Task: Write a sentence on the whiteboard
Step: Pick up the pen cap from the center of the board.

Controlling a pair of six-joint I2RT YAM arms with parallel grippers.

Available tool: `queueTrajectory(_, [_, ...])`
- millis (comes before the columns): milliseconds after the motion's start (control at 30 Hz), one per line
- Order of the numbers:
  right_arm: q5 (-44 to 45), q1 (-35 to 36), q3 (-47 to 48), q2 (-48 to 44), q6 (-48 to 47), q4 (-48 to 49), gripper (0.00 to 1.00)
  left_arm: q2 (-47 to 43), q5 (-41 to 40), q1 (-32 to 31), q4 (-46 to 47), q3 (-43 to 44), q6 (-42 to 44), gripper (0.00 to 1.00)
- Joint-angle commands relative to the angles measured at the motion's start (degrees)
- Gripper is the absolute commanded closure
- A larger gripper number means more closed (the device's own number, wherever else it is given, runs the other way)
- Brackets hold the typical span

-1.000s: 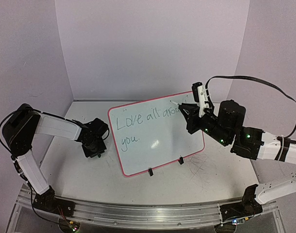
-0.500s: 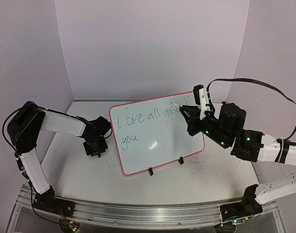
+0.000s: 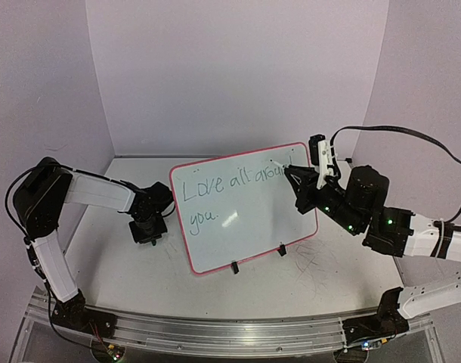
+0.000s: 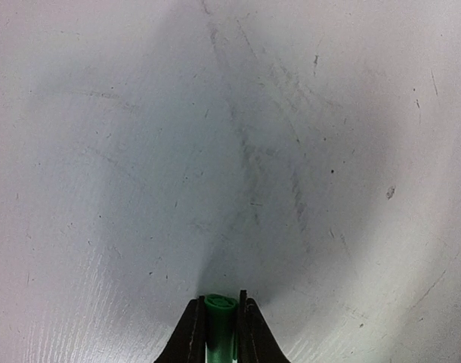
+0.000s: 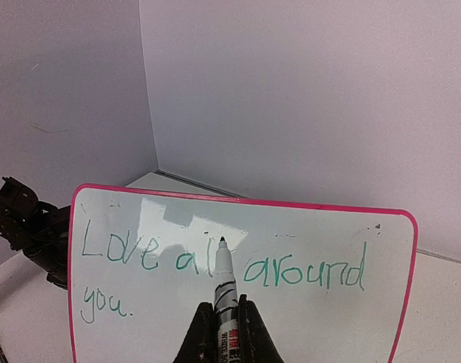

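The whiteboard (image 3: 245,234) stands propped in mid-table, glossy white with a red-pink rim; it also fills much of the lower half of the right wrist view (image 5: 291,318). The sentence (image 3: 230,184) runs across it in green, "Love all around you." (image 5: 306,274). My right gripper (image 3: 297,178) (image 5: 224,321) is shut on a white marker (image 5: 224,283), its dark tip aimed at the board between "all" and "around"; contact cannot be told. Left of the board, my left gripper (image 3: 149,233) (image 4: 219,318) points down at the tabletop, shut on a green marker cap (image 4: 219,306).
Two black clips (image 3: 233,267) (image 3: 281,250) hold the board's lower edge. Grey scribble marks (image 3: 315,261) lie on the scuffed tabletop (image 4: 230,151) at right front. Lilac walls close in the back and sides. A metal rail (image 3: 215,333) runs along the near edge.
The left jaws have closed tighter on the green cap and the left arm has shifted slightly. The right arm has drawn back a little to the right, marker still held.
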Motion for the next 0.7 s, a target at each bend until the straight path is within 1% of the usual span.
queueTrajectory(0, [-0.32,-0.17,1.38,0.01,-0.13,2.85,1.0,-0.03,-0.63,0.44,-3.64,-4.63,-2.58,0.89])
queueTrajectory(167, [-1.44,-0.17,2.49,1.36,-0.18,2.67,1.0,-8.08,-3.4,0.45,-3.62,-6.34,-3.81,0.9])
queueTrajectory(267, [-2.1,-0.15,3.05,2.16,-0.18,2.42,1.0,-11.17,-4.16,0.46,-3.6,-7.07,-3.94,0.89])
queueTrajectory(367, [-2.69,-0.17,3.43,2.74,-0.01,2.4,1.0,-12.45,-4.09,0.46,-3.53,-7.72,-3.79,0.89])
queueTrajectory(667, [-4.23,-0.12,4.57,4.0,0.93,1.85,1.0,-12.24,-1.64,0.43,-2.85,-7.26,-1.01,0.9])
